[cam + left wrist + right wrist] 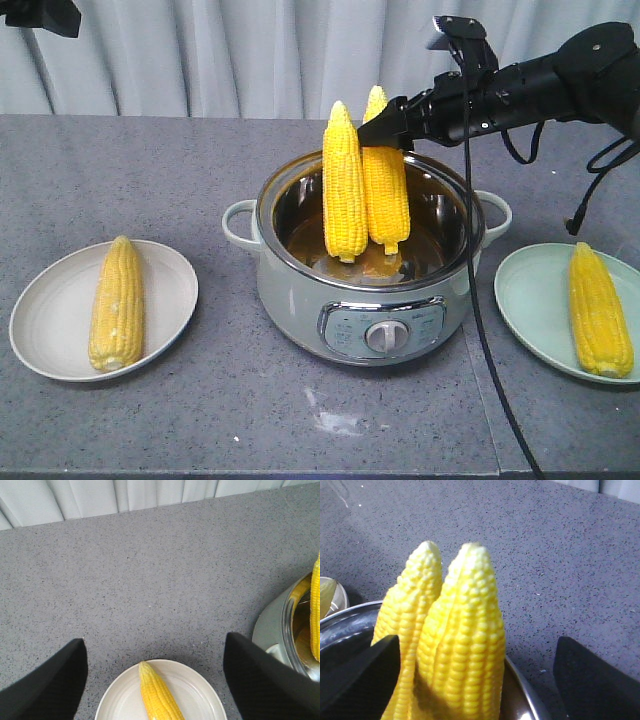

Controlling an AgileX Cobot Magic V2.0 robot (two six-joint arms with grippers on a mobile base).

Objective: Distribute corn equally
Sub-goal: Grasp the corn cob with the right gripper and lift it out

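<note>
Two corn cobs stand upright in the pale green cooking pot at the table's middle: a left cob and a right cob. My right gripper reaches in from the right at the height of their upper halves. In the right wrist view it is open, its fingers wide on either side of the nearer cob, not pressing it. One corn lies on the white plate at left. Another corn lies on the green plate at right. My left gripper hangs open and holds nothing above the white plate's cob.
The pot has side handles and a front dial. A black cable hangs from the right arm across the pot's right side. A curtain closes off the back edge of the grey table.
</note>
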